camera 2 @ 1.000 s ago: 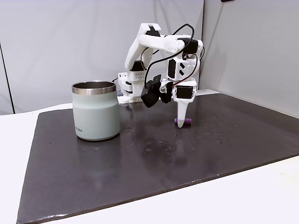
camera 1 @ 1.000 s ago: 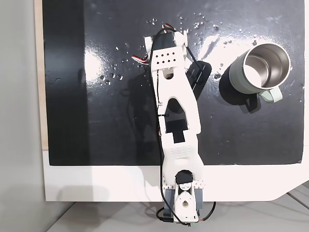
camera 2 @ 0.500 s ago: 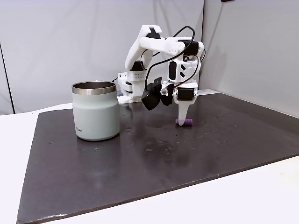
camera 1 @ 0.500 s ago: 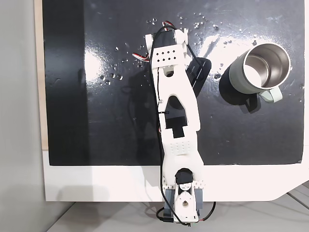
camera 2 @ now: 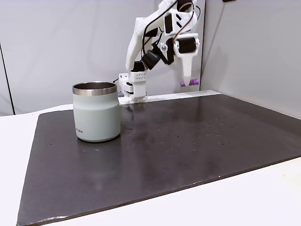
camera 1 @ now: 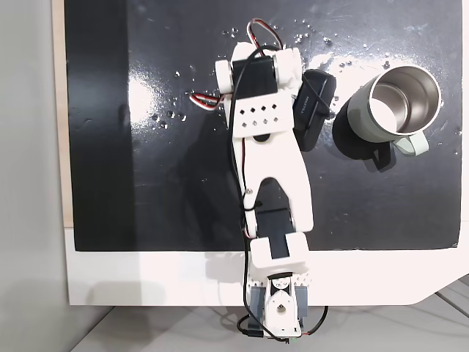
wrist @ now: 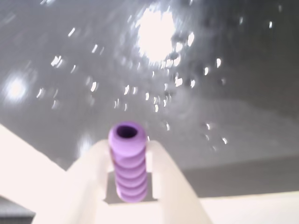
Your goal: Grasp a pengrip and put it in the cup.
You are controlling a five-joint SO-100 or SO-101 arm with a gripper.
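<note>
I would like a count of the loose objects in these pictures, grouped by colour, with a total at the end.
Light purple: 1, the pengrip, held between the fingers of the claw above the black mat.
Sage grey-green: 1, the cup, standing upright on the mat with its steel inside visible.
Total: 2

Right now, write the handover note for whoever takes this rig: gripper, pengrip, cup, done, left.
Gripper: shut on the pengrip, which sits pinched between the two fingers and sticks out past their tips in the wrist view.
Pengrip: in the air, clear of the dark mat, seen in a fixed view at.
Cup: upright on the mat; its steel interior looks empty in a fixed view.
Done: grasp and lift.
Left: carry the pengrip over the cup's mouth and release.
</note>
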